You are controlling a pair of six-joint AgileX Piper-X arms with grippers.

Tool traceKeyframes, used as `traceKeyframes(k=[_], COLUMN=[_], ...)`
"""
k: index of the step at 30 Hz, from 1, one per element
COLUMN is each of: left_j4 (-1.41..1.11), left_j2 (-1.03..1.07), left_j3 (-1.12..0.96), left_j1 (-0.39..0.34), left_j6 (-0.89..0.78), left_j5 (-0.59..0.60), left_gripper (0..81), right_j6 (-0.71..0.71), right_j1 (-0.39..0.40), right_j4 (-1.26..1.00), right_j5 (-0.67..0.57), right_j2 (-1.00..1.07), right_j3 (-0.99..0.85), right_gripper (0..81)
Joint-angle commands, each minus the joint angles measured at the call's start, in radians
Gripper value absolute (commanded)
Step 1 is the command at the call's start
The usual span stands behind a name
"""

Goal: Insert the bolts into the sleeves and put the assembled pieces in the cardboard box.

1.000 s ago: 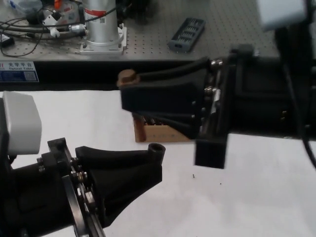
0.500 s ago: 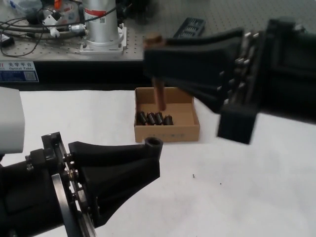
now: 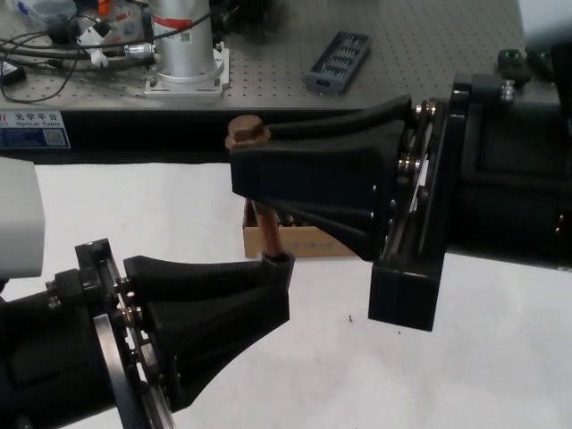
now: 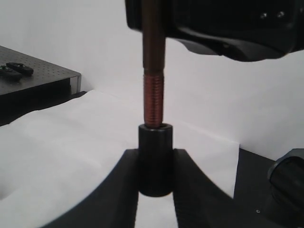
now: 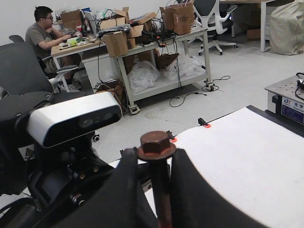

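Pinching the bolt (image 4: 153, 95), the right end effector (image 3: 248, 154) has dropped; the tip now meets the sleeve (image 4: 155, 159) clamped by the left end effector (image 4: 155, 172), with the cardboard box (image 3: 290, 242) at its 12 o'clock. Insertion looks about to start.

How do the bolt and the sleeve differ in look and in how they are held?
The bolt is coppery; the sleeve is black. The bolt is long, thin and threaded; the sleeve is short and thicker. The right tool holds the bolt above; the left tool holds the sleeve below. Both stand roughly upright, in line.
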Motion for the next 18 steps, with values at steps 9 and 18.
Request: traceKeyframes(k=[9, 18], left_j4=[-0.085, -0.092], left_j2=[-0.009, -0.009], left_j3=[-0.004, -0.004], left_j1=[0.000, 0.000], left_j6=[0.000, 0.000], left_j5=[0.003, -0.019], left_gripper=[0.6, 0.6], right_j6=[-0.001, -0.001], right_j1=[0.004, 0.004], right_j4=[0.023, 0.021], right_j5=[-0.007, 0.001], right_j2=[0.000, 0.000], right_j3=[-0.005, -0.005], right_gripper=[2.9, 2.9])
